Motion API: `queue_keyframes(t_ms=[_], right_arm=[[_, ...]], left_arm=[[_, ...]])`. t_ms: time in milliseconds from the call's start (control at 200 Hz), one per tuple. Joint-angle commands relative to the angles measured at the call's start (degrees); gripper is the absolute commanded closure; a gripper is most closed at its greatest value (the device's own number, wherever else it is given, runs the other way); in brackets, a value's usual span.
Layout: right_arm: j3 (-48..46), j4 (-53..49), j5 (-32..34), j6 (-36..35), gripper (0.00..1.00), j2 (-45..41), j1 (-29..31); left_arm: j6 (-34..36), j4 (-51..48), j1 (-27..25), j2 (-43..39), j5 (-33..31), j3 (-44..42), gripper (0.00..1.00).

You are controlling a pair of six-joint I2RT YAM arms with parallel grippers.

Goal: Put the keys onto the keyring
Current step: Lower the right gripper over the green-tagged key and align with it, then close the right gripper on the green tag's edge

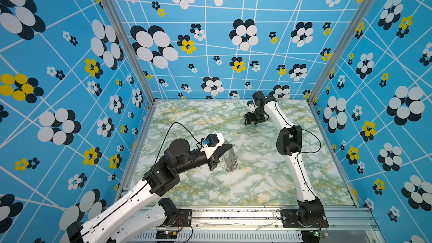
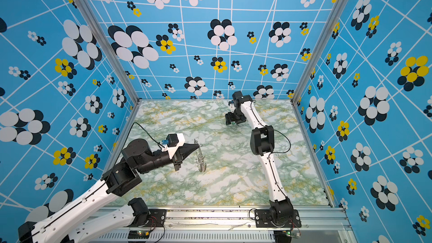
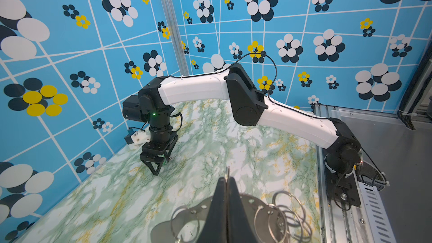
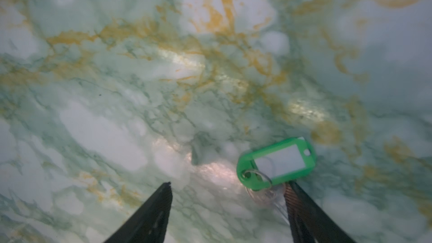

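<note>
In both top views my left gripper (image 1: 231, 146) (image 2: 198, 146) is shut on the keyring (image 1: 230, 160) (image 2: 201, 157), holding it on edge well above the marbled table. The left wrist view shows its jaws (image 3: 227, 178) pressed on the grey band (image 3: 253, 203), with silver wire loops (image 3: 289, 209) hanging from the rim. My right gripper (image 1: 251, 122) (image 2: 231, 122) (image 4: 229, 184) points down at the far side of the table, open. The key (image 4: 278, 160), a green tag with a white window and a small wire ring, lies flat on the table by the tip of one finger.
Blue flower-patterned walls enclose the table on three sides, with aluminium posts (image 1: 327, 66) in the back corners. A metal rail (image 1: 233, 216) carrying both arm bases runs along the front edge. The right arm (image 1: 289, 141) stretches across the table's right side.
</note>
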Motion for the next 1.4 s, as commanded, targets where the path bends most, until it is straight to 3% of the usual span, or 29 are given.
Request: queue_keyframes(t_ms=[0,750,1005,1110,1254,1394], right_arm=[[-3.14,-4.36,-2.18,-1.02,0.22,-1.52,2.54],[-20.16,-4.87,-1.62,-2.89,0.28,-12.27,20.40],[-22.67,-0.91,0.16,-2.16,0.32,-19.13,21.15],[-27.46,4.53,-1.44,-4.91,0.36,-24.62,20.97],[-38.28,13.53,-0.71,-12.68,0.55,-29.84,21.13],[-42.93,16.10,-0.65,-20.61,0.58,-29.86,21.07]], left_arm=[[0.25,1.56,0.58,-1.35,0.43,-0.28,1.00],[0.60,-4.71,0.53,-9.26,-3.20,-1.71,1.00],[0.77,-7.68,0.47,-11.58,-4.34,-1.69,1.00],[0.86,-8.82,0.48,-12.54,-5.02,-1.77,1.00],[0.86,-10.50,0.49,-13.76,-6.10,-1.95,1.00],[0.64,-11.66,0.54,-14.78,-6.91,-2.13,1.00]])
